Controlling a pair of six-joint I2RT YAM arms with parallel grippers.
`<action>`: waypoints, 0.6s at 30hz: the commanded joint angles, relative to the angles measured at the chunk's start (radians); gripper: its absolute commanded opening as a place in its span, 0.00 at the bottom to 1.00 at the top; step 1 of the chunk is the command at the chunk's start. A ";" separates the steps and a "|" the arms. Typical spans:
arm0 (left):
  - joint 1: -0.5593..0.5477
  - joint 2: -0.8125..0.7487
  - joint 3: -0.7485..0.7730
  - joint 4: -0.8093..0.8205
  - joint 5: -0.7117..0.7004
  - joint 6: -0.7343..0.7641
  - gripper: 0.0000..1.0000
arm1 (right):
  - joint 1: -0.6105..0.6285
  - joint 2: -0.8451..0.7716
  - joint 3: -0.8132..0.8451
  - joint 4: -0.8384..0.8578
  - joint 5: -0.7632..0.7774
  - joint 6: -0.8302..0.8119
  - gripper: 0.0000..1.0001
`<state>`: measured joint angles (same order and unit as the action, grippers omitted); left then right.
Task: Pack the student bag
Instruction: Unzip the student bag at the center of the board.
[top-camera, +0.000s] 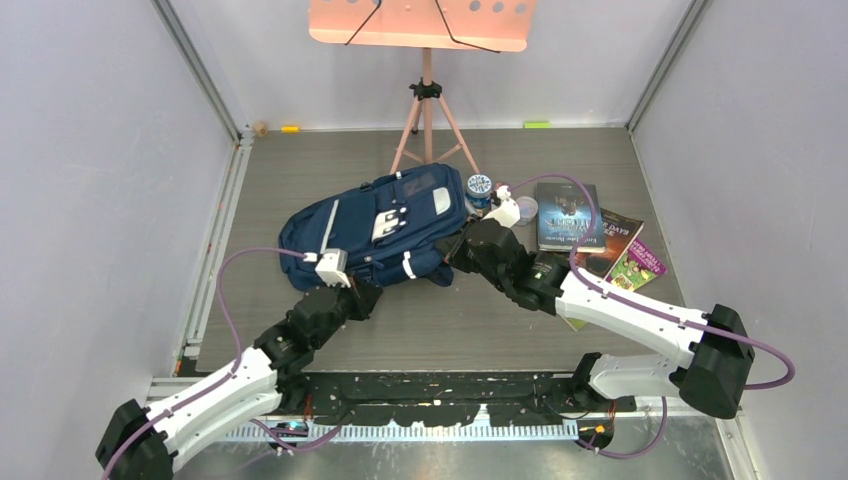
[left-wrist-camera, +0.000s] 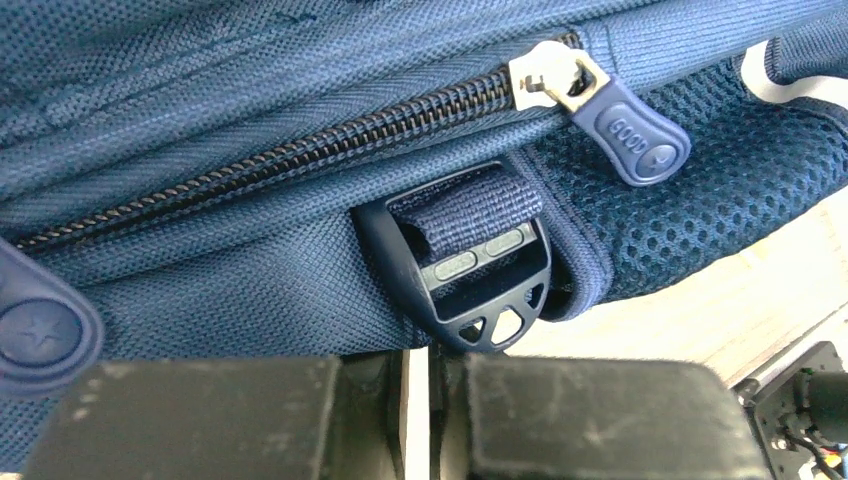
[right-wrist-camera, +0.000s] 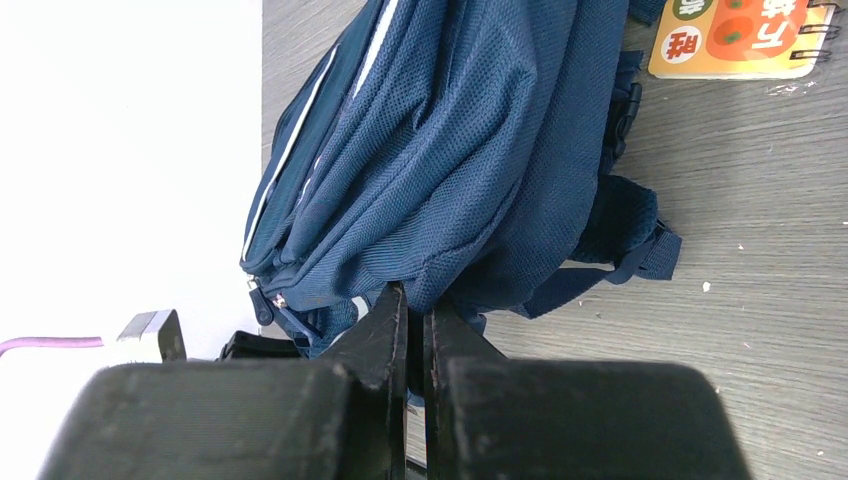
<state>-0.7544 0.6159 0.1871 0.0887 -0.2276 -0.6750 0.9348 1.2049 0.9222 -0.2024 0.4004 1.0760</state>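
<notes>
Fabric of the student bag is filling the left wrist view. A closed zipper is running across it, a blue rubber pull is hanging at the zipper's right end, and a dark strap buckle is sitting just below. The left jaws are pressing in at the bag's near edge. Their fingers are standing almost together, with only a thin slit showing between them; whether any cloth is caught there I cannot tell.

The bag is lying flat, front pocket and white patch up, on the grey worktop, a little left of the middle. The left arm is reaching to its near side and the right arm to its near right corner. The right jaws are closed, and their fingers are pinching a fold of the bag's navy cloth.

A small patterned tin and a clear cup are sitting just right of the bag, between it and a dark book. Two bright booklets are overlapping further right. An orange spiral notebook is lying just beside the bag in the right wrist view. A tripod stand carrying a pink-orange tray is standing at the far side, behind the bag.
</notes>
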 joint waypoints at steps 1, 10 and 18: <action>-0.002 -0.012 0.060 -0.011 -0.079 0.013 0.00 | -0.010 -0.016 0.050 0.146 0.135 0.004 0.01; 0.003 0.044 0.200 -0.248 -0.135 0.066 0.00 | -0.010 -0.025 0.040 0.087 0.262 -0.054 0.01; 0.062 0.080 0.274 -0.419 -0.129 0.009 0.00 | -0.033 -0.054 0.011 0.065 0.310 -0.066 0.01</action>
<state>-0.7292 0.6922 0.4019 -0.2180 -0.2882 -0.6506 0.9409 1.2049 0.9195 -0.2028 0.4858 1.0389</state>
